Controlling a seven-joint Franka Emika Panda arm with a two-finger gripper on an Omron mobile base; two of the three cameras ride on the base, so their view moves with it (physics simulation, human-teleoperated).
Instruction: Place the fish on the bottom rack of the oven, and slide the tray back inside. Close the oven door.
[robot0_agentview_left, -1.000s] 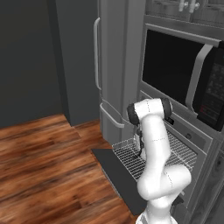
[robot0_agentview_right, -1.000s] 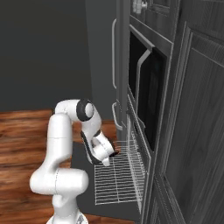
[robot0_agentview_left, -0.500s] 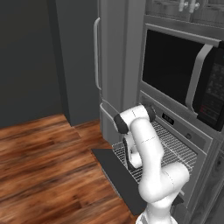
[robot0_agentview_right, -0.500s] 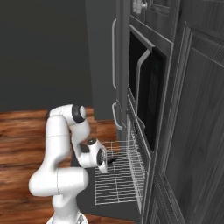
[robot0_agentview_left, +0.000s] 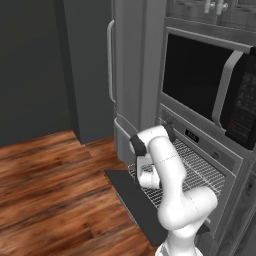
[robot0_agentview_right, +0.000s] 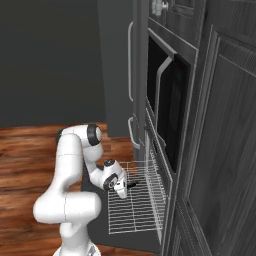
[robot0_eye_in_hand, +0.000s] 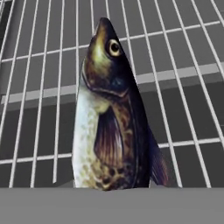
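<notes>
The fish (robot0_eye_in_hand: 111, 113) is seen at centre frame in the hand view, clamped in the gripper (robot0_agentview_right: 128, 185) over the bottom rack (robot0_agentview_right: 136, 206). The rack is drawn out above the lowered oven door (robot0_agentview_left: 135, 205), lower centre of the left base view.

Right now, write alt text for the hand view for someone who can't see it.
A dark, speckled fish with a pale belly and a yellow-ringed eye fills the middle, head pointing up. Behind it runs the silver wire grid of the oven rack, with dark surface visible through the bars.
</notes>
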